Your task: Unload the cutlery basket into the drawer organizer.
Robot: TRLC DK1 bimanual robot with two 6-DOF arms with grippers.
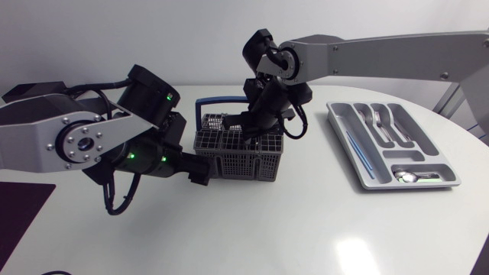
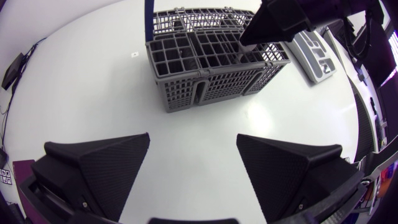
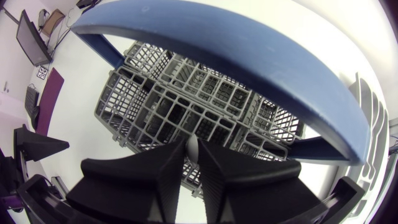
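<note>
The grey cutlery basket (image 1: 243, 156) with its blue handle (image 1: 221, 99) stands mid-table. My right gripper (image 1: 257, 128) reaches down into its top, in front of the blue handle (image 3: 236, 56). In the right wrist view its fingers stand close together on a thin silvery cutlery handle (image 3: 193, 151) that sticks up from a basket cell (image 3: 186, 99). My left gripper (image 1: 200, 174) is low beside the basket's front left corner, its fingers (image 2: 99, 168) wide open with nothing between them and the basket (image 2: 214, 62) just ahead. The grey drawer organizer (image 1: 451, 172) lies to the right.
The organizer holds forks (image 1: 382, 122), spoons (image 1: 412, 176) and a thin blue item (image 1: 359, 150). A dark mat (image 1: 19, 214) lies at the table's front left corner. The right arm (image 1: 367, 53) crosses above the table's back right.
</note>
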